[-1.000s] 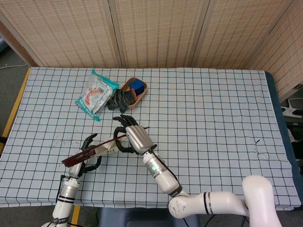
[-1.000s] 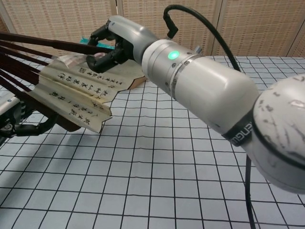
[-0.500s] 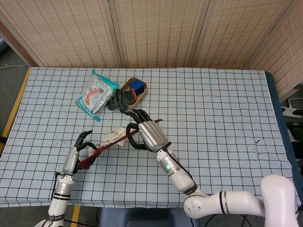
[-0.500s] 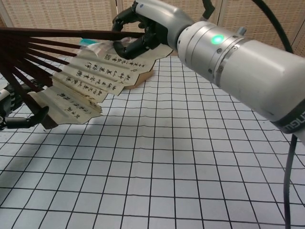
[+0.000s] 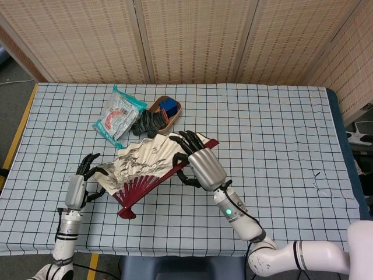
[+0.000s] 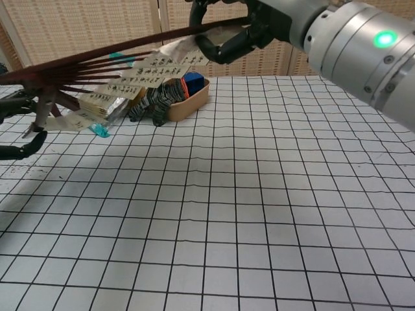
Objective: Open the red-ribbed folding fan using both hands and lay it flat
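The folding fan (image 5: 145,163) is spread wide, its painted paper leaf up and its red ribs meeting at the pivot near the table's front left. In the chest view the fan (image 6: 123,81) hangs above the table, showing calligraphy. My right hand (image 5: 201,164) grips the right outer rib, fingers curled around it; the chest view shows the same hand (image 6: 233,32) high at the top. My left hand (image 5: 78,184) is at the fan's left edge and holds the left outer rib, its other fingers spread. That hand (image 6: 16,126) is partly cut off in the chest view.
A wooden tray (image 5: 173,111) with a blue block and a dark striped bundle (image 5: 148,122) stands just behind the fan. A teal and white snack packet (image 5: 119,114) lies to its left. The checked tablecloth (image 5: 274,146) stretches to the right.
The fan went from a narrow sliver to a wide spread. My right hand swung the outer rib away to the right, and my left hand shifted left with the other rib.
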You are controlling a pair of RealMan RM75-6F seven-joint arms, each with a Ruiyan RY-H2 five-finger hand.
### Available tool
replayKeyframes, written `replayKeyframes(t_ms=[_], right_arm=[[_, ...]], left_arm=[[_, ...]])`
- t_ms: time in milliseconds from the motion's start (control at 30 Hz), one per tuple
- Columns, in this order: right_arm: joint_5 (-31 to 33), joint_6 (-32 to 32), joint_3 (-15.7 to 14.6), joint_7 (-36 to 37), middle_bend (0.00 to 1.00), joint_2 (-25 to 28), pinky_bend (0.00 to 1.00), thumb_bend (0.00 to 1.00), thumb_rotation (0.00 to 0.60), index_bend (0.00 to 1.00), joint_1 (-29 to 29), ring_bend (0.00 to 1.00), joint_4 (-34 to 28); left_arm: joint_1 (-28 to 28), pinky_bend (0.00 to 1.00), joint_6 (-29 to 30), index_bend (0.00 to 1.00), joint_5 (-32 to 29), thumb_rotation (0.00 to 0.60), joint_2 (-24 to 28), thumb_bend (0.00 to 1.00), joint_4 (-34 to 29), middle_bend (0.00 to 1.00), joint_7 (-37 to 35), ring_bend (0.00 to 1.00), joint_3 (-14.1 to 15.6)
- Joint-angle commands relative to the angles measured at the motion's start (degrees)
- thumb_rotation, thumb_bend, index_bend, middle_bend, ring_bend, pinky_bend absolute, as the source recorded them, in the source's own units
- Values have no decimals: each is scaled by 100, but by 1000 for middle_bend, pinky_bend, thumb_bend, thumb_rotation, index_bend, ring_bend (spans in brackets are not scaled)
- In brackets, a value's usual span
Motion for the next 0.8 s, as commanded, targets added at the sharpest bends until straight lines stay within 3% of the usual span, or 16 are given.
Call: replayKeyframes(t_ms=[33,800], right_arm=[[-149,113,-167,-39,103,155,0,617,600,700,-158,0,-41],[-1316,1015,-818,74,103,446,0,618,600,685,-1031,0,584]], left_arm=[[-25,116,-14,446,-35,600,-117,456,256,92,-23,0,-18],[-63,115,-184,413,-261,600,-440,458,1393,93,-346,0,-64]])
